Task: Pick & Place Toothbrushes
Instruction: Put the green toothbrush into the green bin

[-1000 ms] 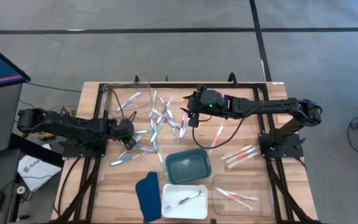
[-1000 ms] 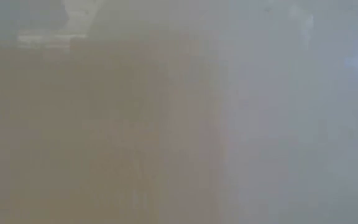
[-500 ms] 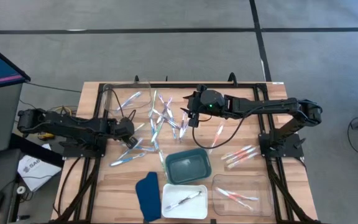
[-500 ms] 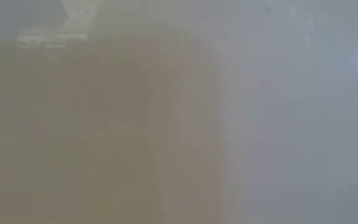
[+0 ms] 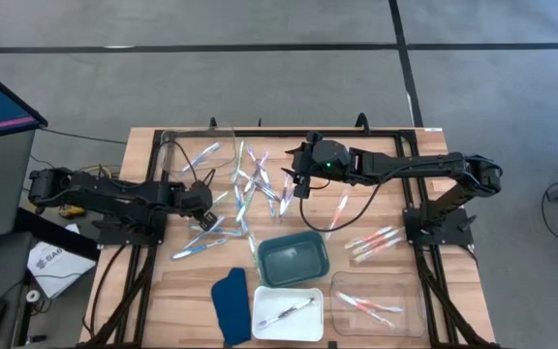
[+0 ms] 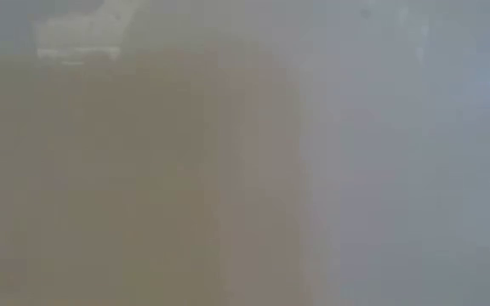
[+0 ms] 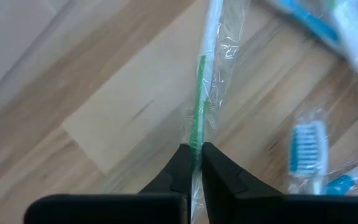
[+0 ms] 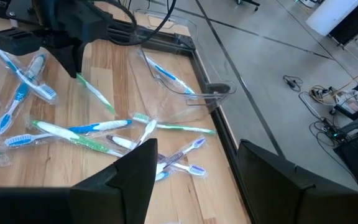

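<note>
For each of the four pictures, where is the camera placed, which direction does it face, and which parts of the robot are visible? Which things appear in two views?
High view: above, facing straight down on the table; shows both arms, left pincer, right pincer.
Low view: table height; only haze, nothing recognisable.
Left wrist view: close over the wood; its own fingers shut on a green wrapped toothbrush.
Right wrist view: looks across the toothbrush pile to the left arm; own open fingers in front.
Shared: the left pincer's green toothbrush appears in both wrist views.
</note>
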`<move>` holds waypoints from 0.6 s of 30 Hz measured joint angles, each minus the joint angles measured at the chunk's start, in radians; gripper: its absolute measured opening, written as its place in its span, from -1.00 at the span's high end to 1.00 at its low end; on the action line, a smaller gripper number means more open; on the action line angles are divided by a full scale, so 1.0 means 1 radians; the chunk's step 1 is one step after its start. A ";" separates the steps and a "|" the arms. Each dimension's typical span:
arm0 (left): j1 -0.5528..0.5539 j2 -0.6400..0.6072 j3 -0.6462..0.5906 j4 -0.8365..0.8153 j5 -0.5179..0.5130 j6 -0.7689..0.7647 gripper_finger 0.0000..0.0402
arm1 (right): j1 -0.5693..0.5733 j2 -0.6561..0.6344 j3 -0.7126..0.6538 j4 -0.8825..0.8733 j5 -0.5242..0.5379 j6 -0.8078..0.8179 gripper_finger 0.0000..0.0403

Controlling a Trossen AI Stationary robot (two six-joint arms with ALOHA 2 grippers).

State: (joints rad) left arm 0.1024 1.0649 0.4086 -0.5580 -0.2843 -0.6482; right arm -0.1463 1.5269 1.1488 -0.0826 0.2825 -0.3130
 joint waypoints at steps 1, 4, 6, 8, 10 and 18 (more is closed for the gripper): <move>0.000 0.000 0.006 0.001 -0.002 0.013 0.96 | 0.000 0.000 0.000 0.000 0.000 0.000 -0.07; 0.000 0.000 0.020 -0.005 -0.004 0.031 0.96 | 0.000 0.000 0.000 0.000 0.000 0.000 -0.07; 0.000 0.000 0.031 -0.013 -0.004 0.039 0.96 | 0.000 0.000 0.000 0.000 -0.001 0.000 -0.07; 0.000 0.000 0.039 -0.025 -0.003 0.042 0.97 | 0.002 0.000 0.000 0.000 -0.002 0.000 -0.07; 0.000 0.000 0.046 -0.028 0.006 0.058 0.97 | 0.004 0.000 0.000 0.000 -0.030 0.000 -0.07; -0.009 -0.001 0.070 -0.029 0.072 0.093 0.97 | 0.036 0.000 0.000 0.000 -0.326 0.009 -0.07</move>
State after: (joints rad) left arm 0.0931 1.0637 0.4782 -0.5873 -0.2121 -0.5554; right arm -0.1103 1.5269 1.1488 -0.0822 -0.0438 -0.3037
